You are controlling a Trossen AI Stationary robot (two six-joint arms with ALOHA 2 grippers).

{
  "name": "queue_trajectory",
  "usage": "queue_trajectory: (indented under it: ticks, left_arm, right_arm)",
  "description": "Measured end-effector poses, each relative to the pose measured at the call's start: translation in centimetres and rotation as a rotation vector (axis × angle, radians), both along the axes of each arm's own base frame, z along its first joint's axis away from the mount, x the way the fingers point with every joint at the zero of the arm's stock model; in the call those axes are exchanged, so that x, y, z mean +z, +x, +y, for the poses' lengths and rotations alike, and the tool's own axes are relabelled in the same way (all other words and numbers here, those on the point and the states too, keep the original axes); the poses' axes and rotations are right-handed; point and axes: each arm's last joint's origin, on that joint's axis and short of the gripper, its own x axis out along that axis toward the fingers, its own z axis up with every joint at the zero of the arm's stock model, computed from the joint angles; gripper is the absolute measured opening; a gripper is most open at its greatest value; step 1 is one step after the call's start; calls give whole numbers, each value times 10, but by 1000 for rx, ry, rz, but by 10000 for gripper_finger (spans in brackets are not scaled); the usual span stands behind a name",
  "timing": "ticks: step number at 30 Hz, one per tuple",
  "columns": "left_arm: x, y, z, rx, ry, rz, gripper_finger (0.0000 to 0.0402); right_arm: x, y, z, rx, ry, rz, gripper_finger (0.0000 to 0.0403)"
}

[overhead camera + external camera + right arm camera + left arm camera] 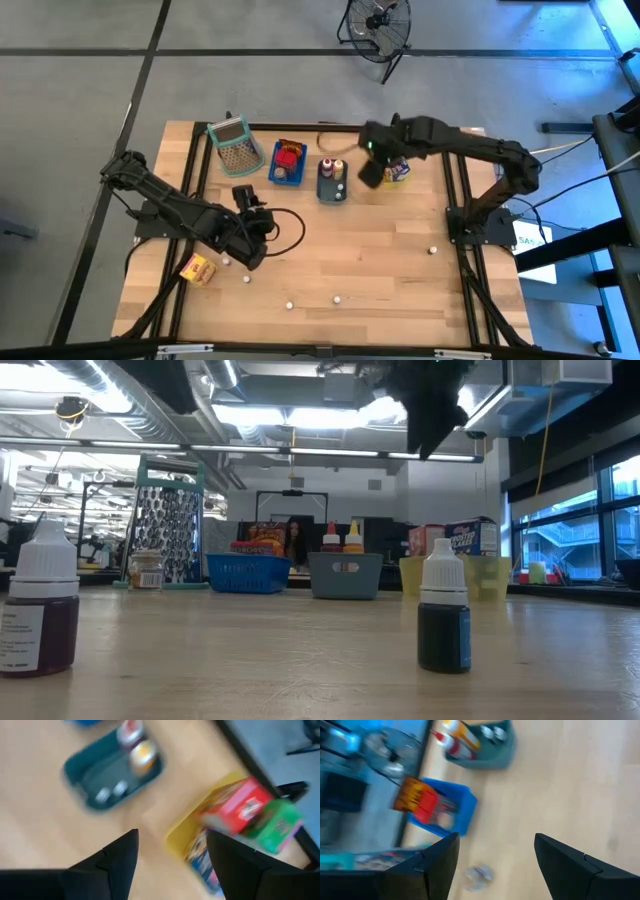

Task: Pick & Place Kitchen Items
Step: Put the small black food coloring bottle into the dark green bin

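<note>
My left gripper is open and empty over the table's left middle, pointing toward the far edge. In its wrist view a small clear jar stands on the table below the fingers, untouched. My right gripper is open and empty, hanging in the air between the grey tray and the yellow tray; it shows at the top of the low view. A yellow-orange carton lies near the left edge. Small white-capped bottles stand scattered on the near half.
The blue tray holds a red carton; the grey tray holds small bottles; the yellow tray holds red and green cartons. A box grater stands far left. Two dropper bottles stand near the low camera.
</note>
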Motion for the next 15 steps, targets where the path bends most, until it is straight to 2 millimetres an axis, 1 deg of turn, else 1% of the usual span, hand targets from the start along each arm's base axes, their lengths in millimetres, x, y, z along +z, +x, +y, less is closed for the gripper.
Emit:
queue_trajectory:
  ticks: [3, 6, 9, 15]
  left_arm:
    - [-1, -2, -5, 6, -70, 6, 254]
    - [-1, -4, -9, 5, -83, -6, 254]
    - [-1, -5, -12, 3, -82, -14, 254]
    - [-1, -6, -17, 41, -118, -73, 254]
  right_arm:
    - [0, 0, 30, 84, 16, 53, 238]
    - [-1, -2, 60, 127, 33, 79, 238]
    - [-1, -2, 92, 183, 43, 66, 238]
    - [-1, -15, 156, 351, 51, 61, 238]
